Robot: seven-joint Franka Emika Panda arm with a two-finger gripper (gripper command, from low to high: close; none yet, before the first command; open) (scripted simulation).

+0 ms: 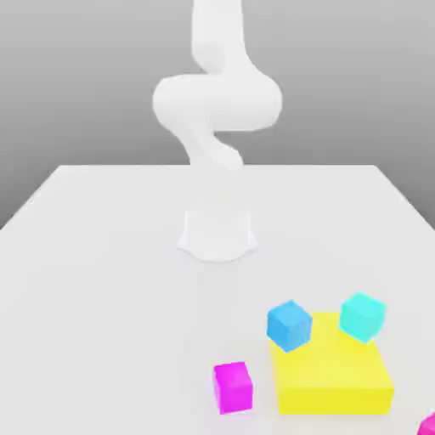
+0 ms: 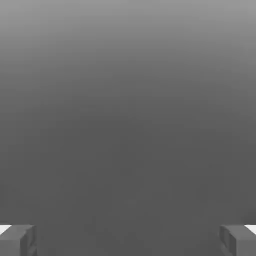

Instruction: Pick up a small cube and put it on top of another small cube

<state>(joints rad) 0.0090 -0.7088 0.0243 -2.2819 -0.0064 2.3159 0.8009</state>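
Exterior view: we see a white tabletop (image 1: 102, 255) with the white arm (image 1: 217, 102) rising from its far middle, and the cubes gathered near the front edge toward the exterior view's right corner.
Blue cube (image 1: 290, 324): it sits on the far-left corner of a flat yellow block (image 1: 333, 374), tilted a little; we judge it light, rigid and smooth-faced, best taken across two opposite flat sides.
Cyan cube (image 1: 363, 316): it rests at the yellow block's far right corner, well apart from the blue one; we expect the same handling.
Magenta cube (image 1: 232, 386): it stands on the bare tabletop just beside the block, the easiest to reach cleanly.
Second magenta piece (image 1: 427, 423): cut off at the front right corner, so we cannot name its shape.
Gripper (image 2: 128, 240): in the hand view its fingertips (image 2: 17, 239) stand wide apart, released and holding nothing.
Surface: flat, plain white; a cube may slide if nudged.
Room: featureless grey backdrop.
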